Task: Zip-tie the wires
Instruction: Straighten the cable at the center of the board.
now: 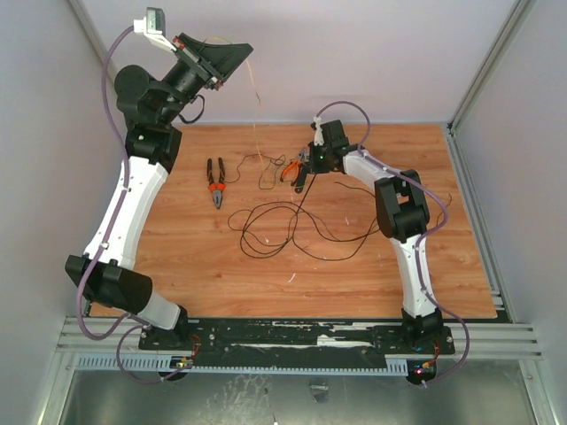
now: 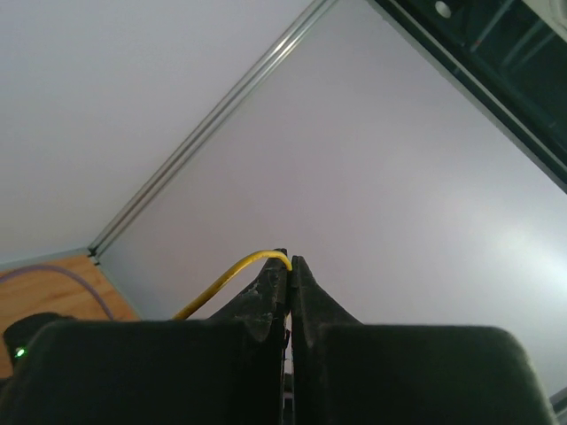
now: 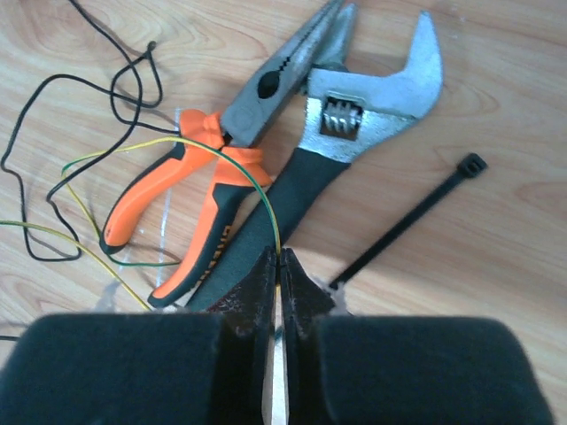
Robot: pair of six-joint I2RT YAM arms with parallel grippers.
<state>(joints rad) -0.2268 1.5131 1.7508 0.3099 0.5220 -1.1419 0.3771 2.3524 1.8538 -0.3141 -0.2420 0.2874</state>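
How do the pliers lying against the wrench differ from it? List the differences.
The pliers have two orange-and-black handles; the wrench has one black handle. The pliers' jaws are slim and tapered; the wrench's head is broad, with a thumbwheel. Both lie side by side on the wooden table, heads pointing the same way.

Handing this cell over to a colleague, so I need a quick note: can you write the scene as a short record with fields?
Left gripper: raised, shut on thin yellow-green wire
Right gripper: low over wooden table, shut on that wire
Zip tie: straight black plastic strip, lying loose near steel adjustable wrench
Black wire: long, thin, loose loops on table, untied
Pliers: orange-handled, beside wrench
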